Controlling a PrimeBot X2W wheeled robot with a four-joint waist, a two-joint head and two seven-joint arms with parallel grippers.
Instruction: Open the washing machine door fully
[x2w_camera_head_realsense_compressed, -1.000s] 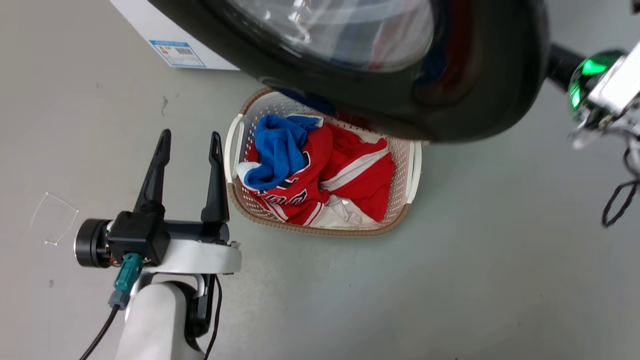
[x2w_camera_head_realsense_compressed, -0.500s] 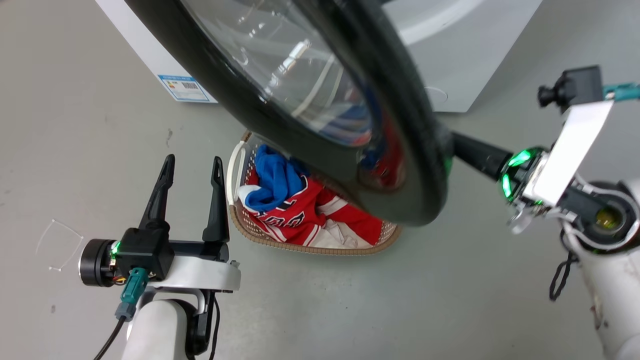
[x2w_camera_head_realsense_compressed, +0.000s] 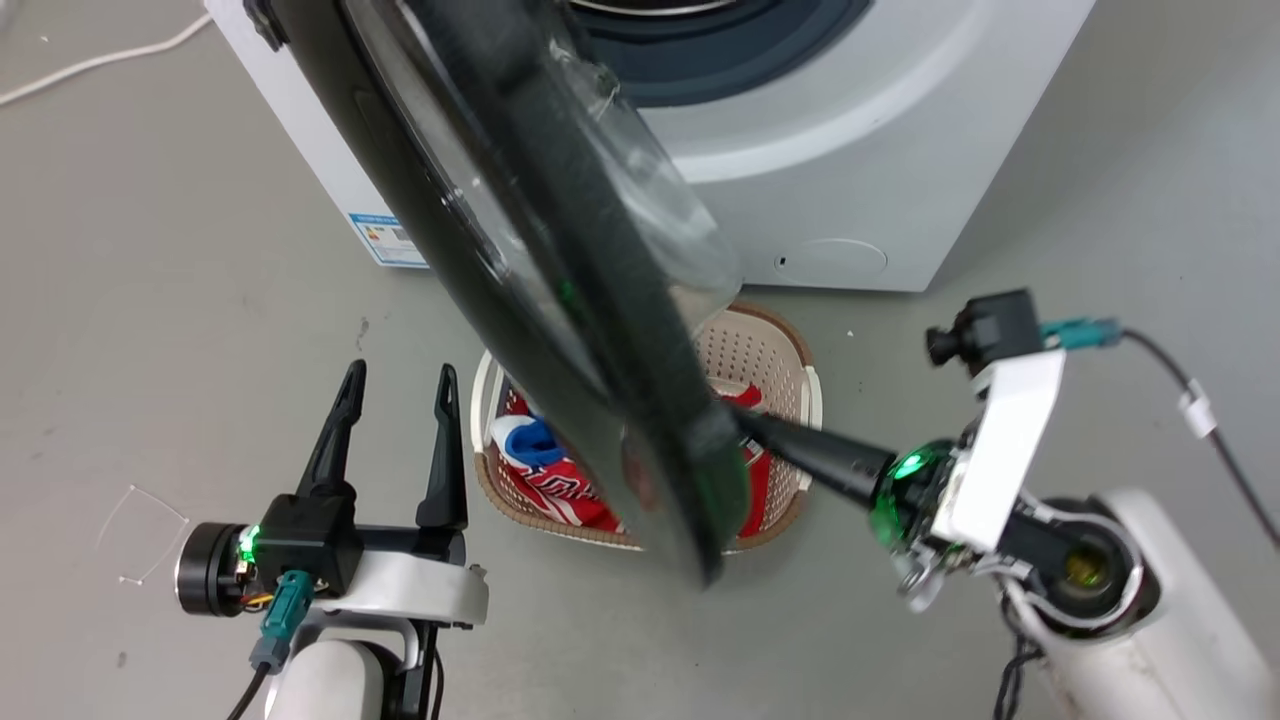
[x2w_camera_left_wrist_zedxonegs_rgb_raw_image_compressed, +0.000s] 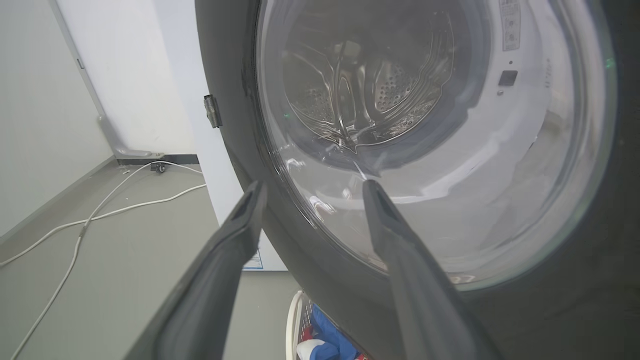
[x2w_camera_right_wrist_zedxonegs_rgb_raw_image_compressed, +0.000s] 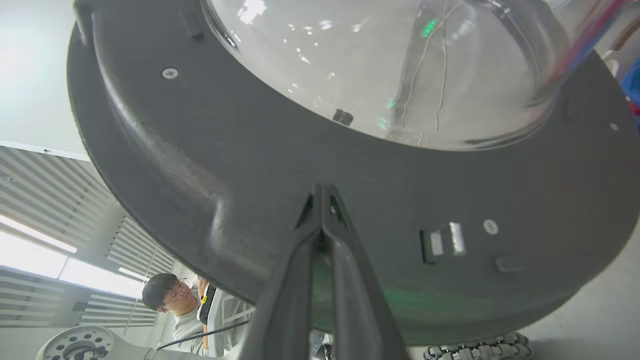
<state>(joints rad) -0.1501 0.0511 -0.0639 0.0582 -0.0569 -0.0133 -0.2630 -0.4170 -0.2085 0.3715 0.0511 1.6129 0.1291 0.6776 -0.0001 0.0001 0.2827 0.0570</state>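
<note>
The washing machine door (x2w_camera_head_realsense_compressed: 600, 330), glossy black with a bulging clear glass bowl, stands swung out from the white washing machine (x2w_camera_head_realsense_compressed: 880, 150) and shows nearly edge-on in the head view. My right gripper (x2w_camera_head_realsense_compressed: 745, 425) is shut, and its joined tips press on the door's inner face near the rim. In the right wrist view the right gripper (x2w_camera_right_wrist_zedxonegs_rgb_raw_image_compressed: 320, 192) touches the dark inner ring of the door (x2w_camera_right_wrist_zedxonegs_rgb_raw_image_compressed: 200, 150) just below the glass bowl (x2w_camera_right_wrist_zedxonegs_rgb_raw_image_compressed: 375, 60). My left gripper (x2w_camera_head_realsense_compressed: 400, 372) is open and holds nothing. In the left wrist view the left gripper (x2w_camera_left_wrist_zedxonegs_rgb_raw_image_compressed: 314, 186) faces the door's outer side (x2w_camera_left_wrist_zedxonegs_rgb_raw_image_compressed: 550, 310).
A laundry basket (x2w_camera_head_realsense_compressed: 770, 350) with red and blue clothes (x2w_camera_head_realsense_compressed: 545, 480) sits on the floor under the door's free edge. White cables (x2w_camera_left_wrist_zedxonegs_rgb_raw_image_compressed: 100, 215) lie on the floor left of the machine. A person (x2w_camera_right_wrist_zedxonegs_rgb_raw_image_compressed: 175, 305) is behind me.
The door has swung further out, from face-on to nearly edge-on, with my shut right gripper pressed on its rim. The head camera has shifted too. My left gripper stays open.
</note>
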